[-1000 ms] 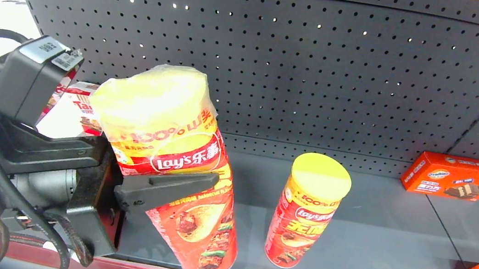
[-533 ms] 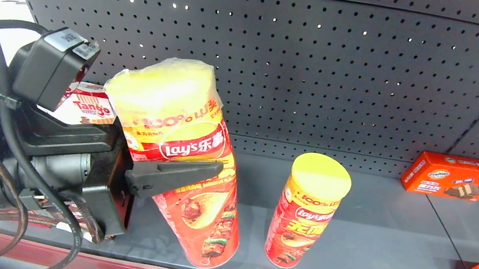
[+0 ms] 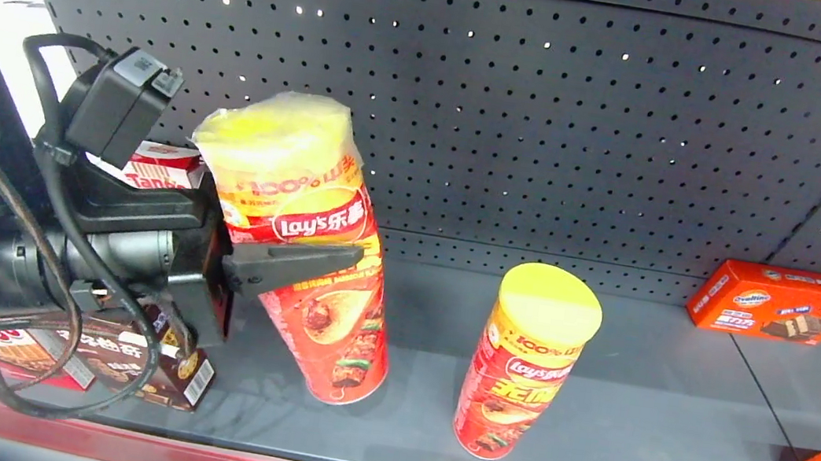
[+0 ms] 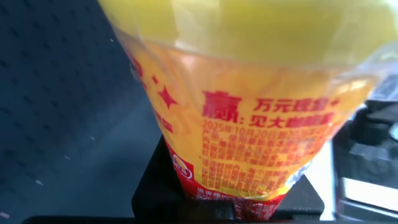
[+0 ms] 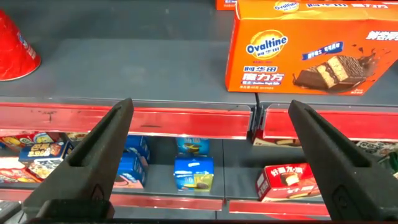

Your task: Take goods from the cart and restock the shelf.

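A: While the left gripper (image 3: 320,250) was clamped round the can (image 3: 284,166), left of centre in the head view, was its base on the shelf (image 3: 632,418)?

B: Tilted, base touching or just above; I couldn't tell. I'd have stood it upright beside the second can (image 3: 524,364) before releasing. The right gripper (image 5: 210,106) hung open, empty.

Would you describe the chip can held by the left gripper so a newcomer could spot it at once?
At the grey pegboard shelf, toward its left end, are two red chip cans with yellow lids. Pick the tilted chip can in the left gripper; unlike the upright chip can to its right, clear film wraps its lid.
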